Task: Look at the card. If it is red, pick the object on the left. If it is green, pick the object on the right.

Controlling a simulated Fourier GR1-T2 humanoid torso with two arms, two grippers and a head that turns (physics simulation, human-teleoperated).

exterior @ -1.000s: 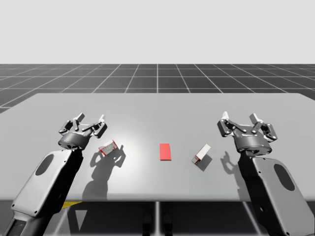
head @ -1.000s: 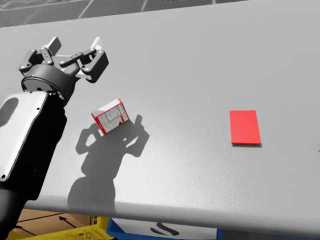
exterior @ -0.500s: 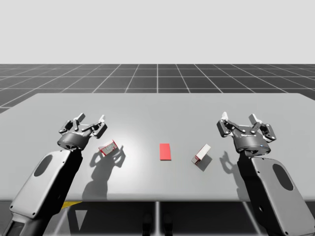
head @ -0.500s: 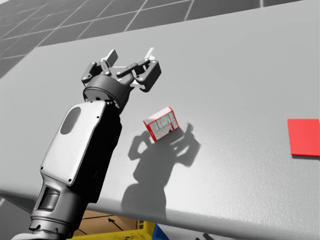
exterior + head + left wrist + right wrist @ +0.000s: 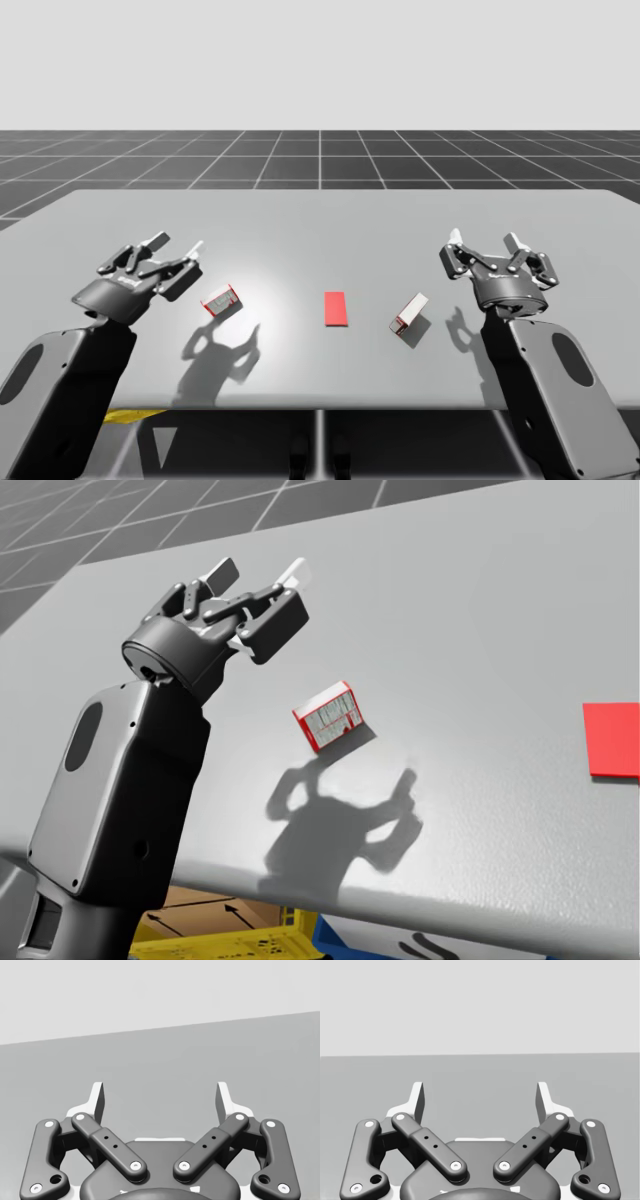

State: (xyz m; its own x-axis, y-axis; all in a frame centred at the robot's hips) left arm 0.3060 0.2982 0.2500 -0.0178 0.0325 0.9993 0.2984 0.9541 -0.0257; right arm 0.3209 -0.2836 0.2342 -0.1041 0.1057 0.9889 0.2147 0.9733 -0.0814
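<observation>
Wide open and holding nothing, the robot's left gripper (image 5: 177, 245) (image 5: 260, 575) (image 5: 160, 1097) hangs over the grey table (image 5: 320, 220). It is near the small red and white box (image 5: 221, 299) (image 5: 330, 716) but not touching it. Next comes the flat red card (image 5: 336, 308) (image 5: 612, 740) in the middle, then a white and red box (image 5: 409, 313). Beyond that is the right gripper (image 5: 484, 242) (image 5: 480, 1097), wide open and empty too.
</observation>
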